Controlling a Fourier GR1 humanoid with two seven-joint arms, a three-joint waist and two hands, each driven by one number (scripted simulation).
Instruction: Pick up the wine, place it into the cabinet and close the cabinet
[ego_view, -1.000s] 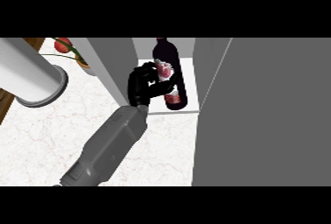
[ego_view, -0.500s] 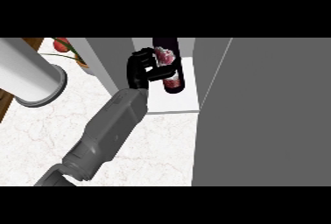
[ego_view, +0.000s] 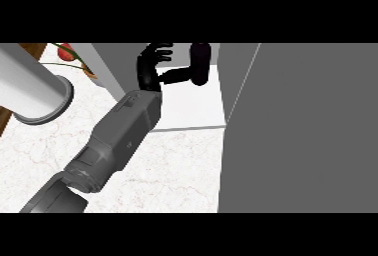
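Release | left hand (ego_view: 151, 70) has opened off wine bottle (ego_view: 200, 62) inside cabinet (ego_view: 193, 107), thumb still touching | closing cabinet door (ego_view: 310, 130) likely next.

**Wine set deeper, hand off it**

The left hand (ego_view: 151, 67) has pushed farther into the cabinet (ego_view: 193, 106) — higher up the view. Its fingers (ego_view: 161, 50), earlier wrapped round the wine (ego_view: 199, 62), now stand off it — only the thumb (ego_view: 176, 76) reaches it. The wine's red label no longer shows.

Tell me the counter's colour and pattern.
The counter is white marble with faint pinkish veins; the head view shows it.
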